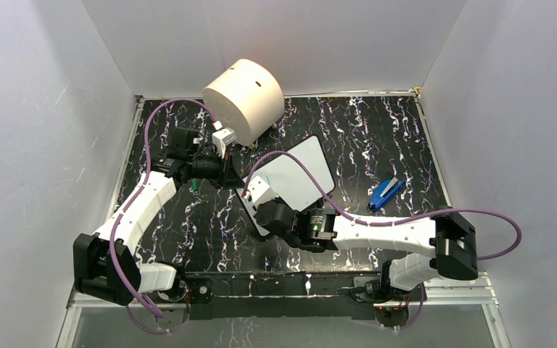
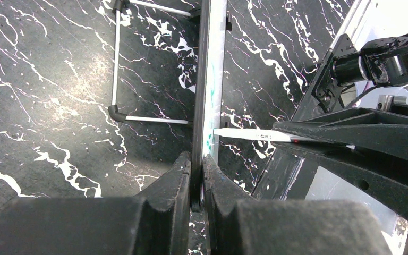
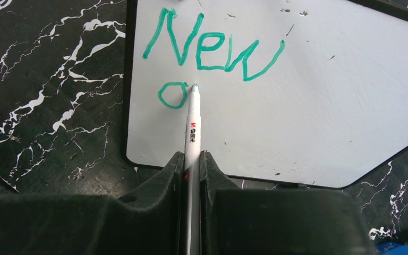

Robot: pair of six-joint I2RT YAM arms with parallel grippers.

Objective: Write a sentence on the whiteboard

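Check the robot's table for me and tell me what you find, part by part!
Surface: black marbled table with white veins.
Job's things: the whiteboard carries the sentence in green; only "New" and an "o" below it are written.
Clutter: cream cylinder at the back; blue object to the right of the board.
Grippers: left gripper shut on the whiteboard's edge; right gripper shut on a marker, its tip at the board beside the "o".
Cables: purple cables on both arms; one loops over the board.
Surroundings: white walls on three sides.
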